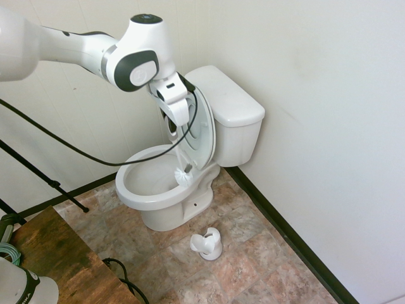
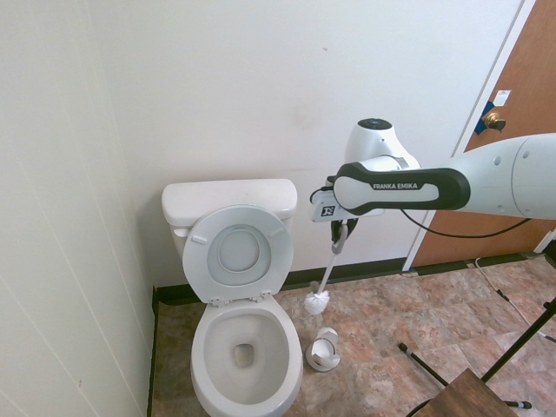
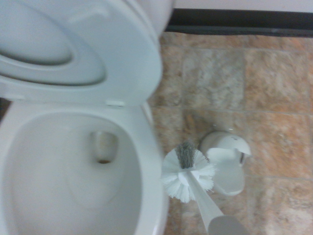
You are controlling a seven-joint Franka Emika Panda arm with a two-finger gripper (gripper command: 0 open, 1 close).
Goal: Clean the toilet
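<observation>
Gripper: the gripper (image 2: 339,236) hangs in the air beside the toilet, its jaws closed on the top of a white brush handle.
Brush: the toilet brush (image 2: 317,301) slants down from the gripper, its bristle head low and clear of the floor in the second exterior view. In the first exterior view the head (image 1: 184,175) appears against the bowl's rear rim; the wrist view places it (image 3: 188,175) just outside the rim, over the tiles.
Arm: the white arm (image 1: 82,47) enters from the left in the first exterior view and from the right in the second.
Toilet: the white toilet (image 2: 246,347) stands against the back wall in the room's corner, seat and lid raised against the tank.
Bowl interior: only the wrist view looks straight down into the bowl (image 3: 73,171), showing the drain opening with a small brown mark.
Brush holder: a small white holder (image 1: 207,243) sits on the tile floor just beside the toilet base.
Floor: brown stone-pattern tiles (image 2: 408,313) with a dark baseboard.
Door: a wooden door (image 2: 521,113) with a brass knob shows only in the second exterior view.
Table: a wooden table (image 1: 60,253) corner shows at the lower edge of both exterior views.
</observation>
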